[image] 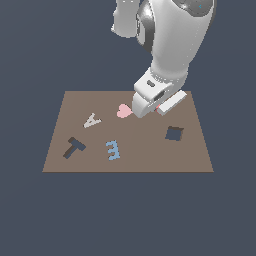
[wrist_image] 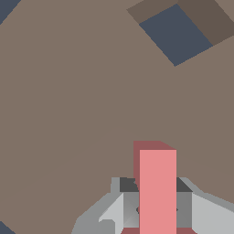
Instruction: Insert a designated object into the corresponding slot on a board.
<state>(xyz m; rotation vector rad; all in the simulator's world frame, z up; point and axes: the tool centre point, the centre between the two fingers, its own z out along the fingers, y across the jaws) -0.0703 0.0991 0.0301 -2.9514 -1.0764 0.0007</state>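
Observation:
The salmon-red T block (wrist_image: 157, 192) stands between my gripper's (wrist_image: 156, 203) grey fingers (wrist_image: 129, 205), which press against both sides of its stem. In the exterior view only a red sliver of the T block (image: 158, 106) shows under the gripper (image: 157, 108), low over the back middle of the brown board (image: 150, 157). The dark T-shaped slot (image: 74, 147) lies near the board's front corner on the exterior view's left, far from the gripper. I cannot tell whether the block rests on the board or hangs just above it.
A pink heart (image: 123, 111) lies right beside the gripper. A pale letter A (image: 92, 120) and a blue E (image: 113, 150) sit between gripper and slot. A dark squarish hole (image: 174, 133) (wrist_image: 176, 34) lies on the exterior view's right.

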